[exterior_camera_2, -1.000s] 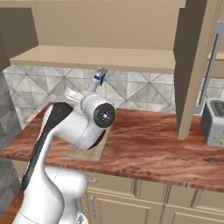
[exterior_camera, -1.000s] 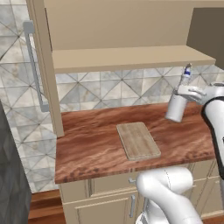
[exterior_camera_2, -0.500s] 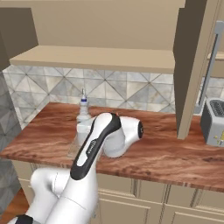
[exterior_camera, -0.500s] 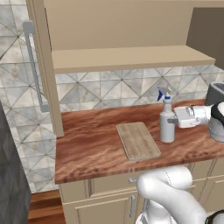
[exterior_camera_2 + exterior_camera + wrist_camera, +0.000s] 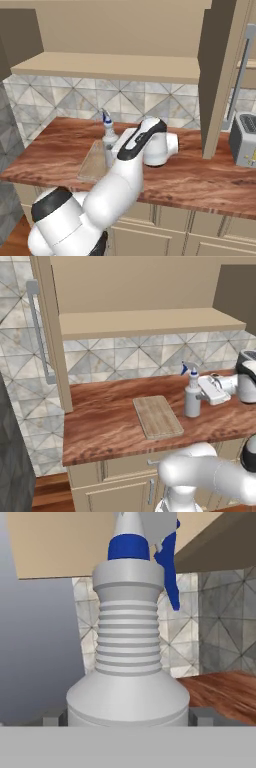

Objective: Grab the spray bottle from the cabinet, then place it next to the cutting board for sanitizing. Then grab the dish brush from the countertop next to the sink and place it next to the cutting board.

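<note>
Your pincer (image 5: 200,398) lies level, pointing sideways at the spray bottle (image 5: 191,395), its jaws spread wide to either side of the bottle's lower body. In the hand view the two dark finger tips (image 5: 52,719) sit just outside the bottle's wide lower body; the pads press the bottle. The bottle is held upright above the tabletop (image 5: 105,416), its blue-and-white nozzle at the top, the ribbed grey neck dead centre ahead of your hand camera.

In the left base view the white hand comes in from 3 o'clock, with the wrist and a dark joint behind it near the right edge. In the right base view the forearm climbs from the big white shoulder at 7 o'clock, bends at a dark-banded elbow, and the rounded wrist lies low over the tabletop just right of the bottle.

The bottle hangs in your pincer near the cutting board (image 5: 157,416), at the board's 2 o'clock in the left base view, apart from its edge. The board lies flat on the reddish-brown slab. Above, the cabinet (image 5: 145,321) shows its plain shelf, and its door with the long grey bar handle (image 5: 40,331) stands open at 9 o'clock. A toaster (image 5: 245,139) sits at 3 o'clock in the right base view.
</note>
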Controlling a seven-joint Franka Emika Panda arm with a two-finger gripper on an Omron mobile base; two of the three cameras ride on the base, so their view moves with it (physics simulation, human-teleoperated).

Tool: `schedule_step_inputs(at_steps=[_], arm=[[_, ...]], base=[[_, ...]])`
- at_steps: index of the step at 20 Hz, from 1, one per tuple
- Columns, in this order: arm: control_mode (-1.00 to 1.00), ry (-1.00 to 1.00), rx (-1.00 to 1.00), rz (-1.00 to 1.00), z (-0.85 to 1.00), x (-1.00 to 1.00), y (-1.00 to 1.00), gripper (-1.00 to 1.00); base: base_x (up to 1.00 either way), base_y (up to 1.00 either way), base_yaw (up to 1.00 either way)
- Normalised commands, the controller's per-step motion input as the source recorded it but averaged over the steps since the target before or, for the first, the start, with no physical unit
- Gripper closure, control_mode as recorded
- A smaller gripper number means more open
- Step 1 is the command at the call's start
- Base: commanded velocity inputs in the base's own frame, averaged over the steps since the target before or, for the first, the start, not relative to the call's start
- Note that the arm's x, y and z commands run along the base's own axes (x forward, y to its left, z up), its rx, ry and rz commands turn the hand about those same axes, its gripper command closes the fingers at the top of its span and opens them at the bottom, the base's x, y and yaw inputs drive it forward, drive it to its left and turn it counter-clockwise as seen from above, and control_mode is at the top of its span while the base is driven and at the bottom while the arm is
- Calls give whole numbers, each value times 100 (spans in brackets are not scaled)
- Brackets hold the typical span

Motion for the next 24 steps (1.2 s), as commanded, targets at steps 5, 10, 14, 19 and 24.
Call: schedule_step_inputs(at_steps=[5,10,14,19,24], arm=[[-100,-5,0,3,-43,59,-17,100],[-100,0,4,0,-24,53,-17,100],[-100,-1,1,0,-20,41,-16,100],[-100,-7,0,0,-24,18,0,100],[-100,-13,0,0,-25,2,0,100]], base=[[0,0,0],[0,0,0],[0,0,0],[0,0,0],[0,0,0]])
